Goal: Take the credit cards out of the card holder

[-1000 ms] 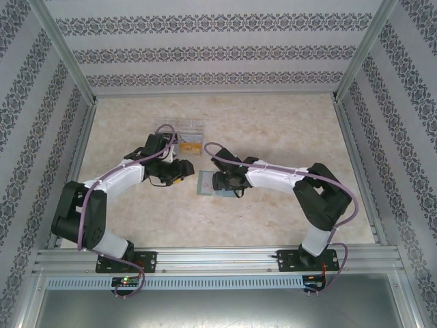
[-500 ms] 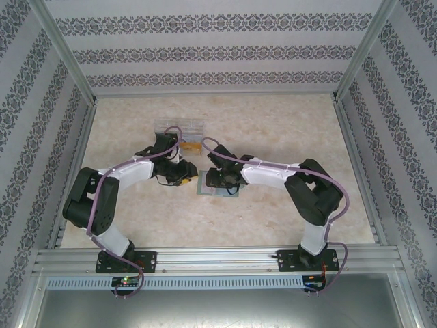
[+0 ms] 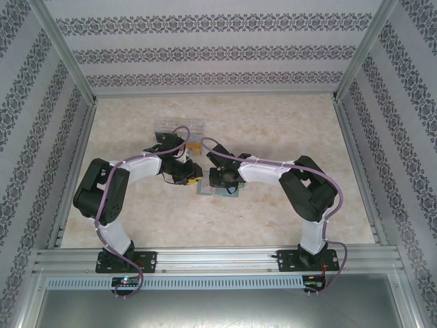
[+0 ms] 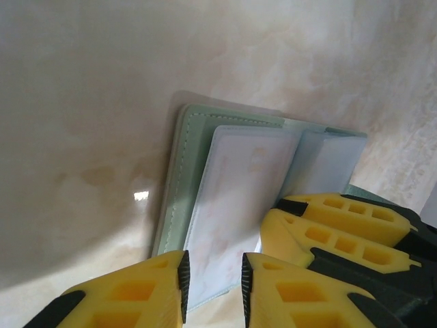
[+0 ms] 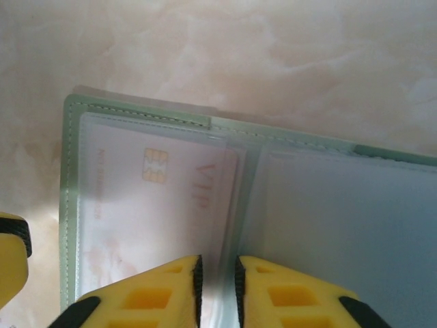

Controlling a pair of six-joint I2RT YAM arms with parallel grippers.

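Beige marbled surface (image 3: pixel 287 137) inside aluminium frame (image 3: pixel 205 96); damask-striped walls (image 3: pixel 218 51) on three sides. Near centre of surface, between both arms: card holder (image 5: pixel 328 205), lying open flat. Pale sage green, stitched rim, clear inner pockets. Holds whitish card (image 5: pixel 157 198) with gold chip and "VIP" print in one pocket. Left fingers (image 4: pixel 150 294) narrow, over holder's edge; right fingers (image 5: pixel 293 294) narrow, over middle fold. Cannot tell whether either grips. Clear tray (image 3: pixel 179 128) just beyond.
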